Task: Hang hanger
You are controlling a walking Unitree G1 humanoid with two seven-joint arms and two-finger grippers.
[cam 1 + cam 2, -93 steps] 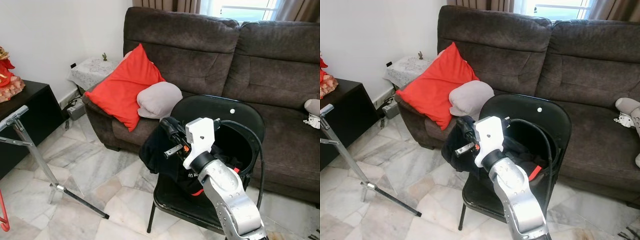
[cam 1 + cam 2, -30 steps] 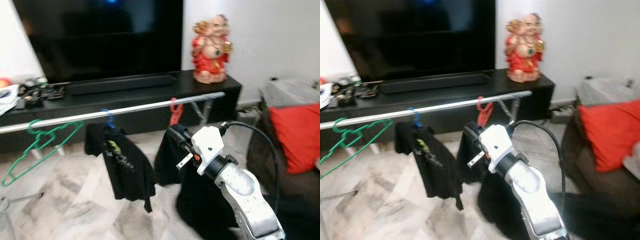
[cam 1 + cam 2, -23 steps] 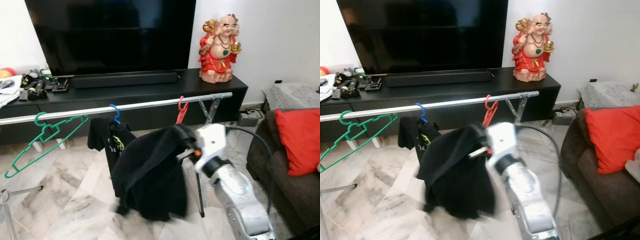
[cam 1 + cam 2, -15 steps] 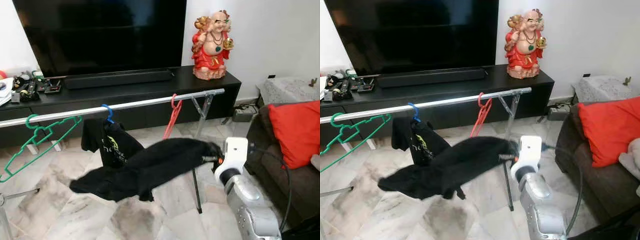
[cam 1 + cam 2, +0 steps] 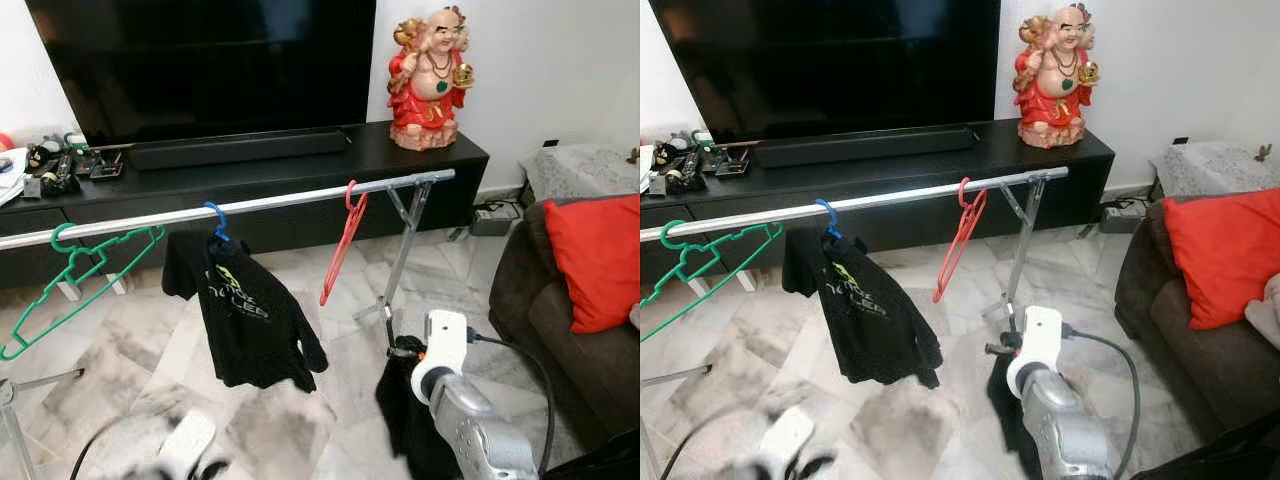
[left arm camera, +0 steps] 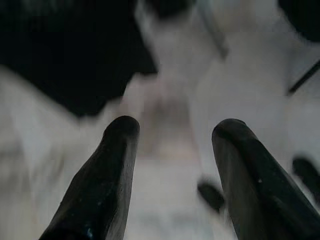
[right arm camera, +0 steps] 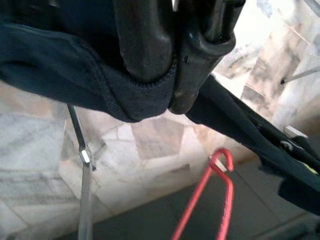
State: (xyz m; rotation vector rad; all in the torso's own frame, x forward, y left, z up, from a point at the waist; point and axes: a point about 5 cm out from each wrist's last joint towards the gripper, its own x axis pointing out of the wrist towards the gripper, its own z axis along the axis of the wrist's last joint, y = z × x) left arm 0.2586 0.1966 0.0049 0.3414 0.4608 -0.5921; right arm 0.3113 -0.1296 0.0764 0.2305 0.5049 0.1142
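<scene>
A silver clothes rail [image 5: 270, 203] runs in front of the TV console. On it hang an empty green hanger [image 5: 75, 280], a blue hanger [image 5: 215, 215] carrying a black T-shirt [image 5: 250, 320], and an empty red hanger [image 5: 340, 250]. My right gripper [image 5: 402, 350] is low beside the rail's right leg, shut on a black garment [image 5: 405, 425] that droops toward the floor. The right wrist view has the fingers [image 7: 145, 50] pinching the dark cloth [image 7: 75, 60], with the red hanger [image 7: 220, 200] beyond. My left gripper [image 6: 175, 125] is open over the marble floor and appears blurred [image 5: 195, 465] at the lower left.
A black TV console [image 5: 300, 170] with a large TV and a red statue [image 5: 432, 65] stands behind the rail. A brown sofa with a red cushion [image 5: 600, 260] is at the right, a covered side table [image 5: 580, 165] beyond it. The rack's leg [image 5: 400, 260] stands by my right arm.
The black garment, flung out sideways to the left half a second ago, now hangs straight down. My right gripper has dropped lower. My left arm has come into view at the lower left.
</scene>
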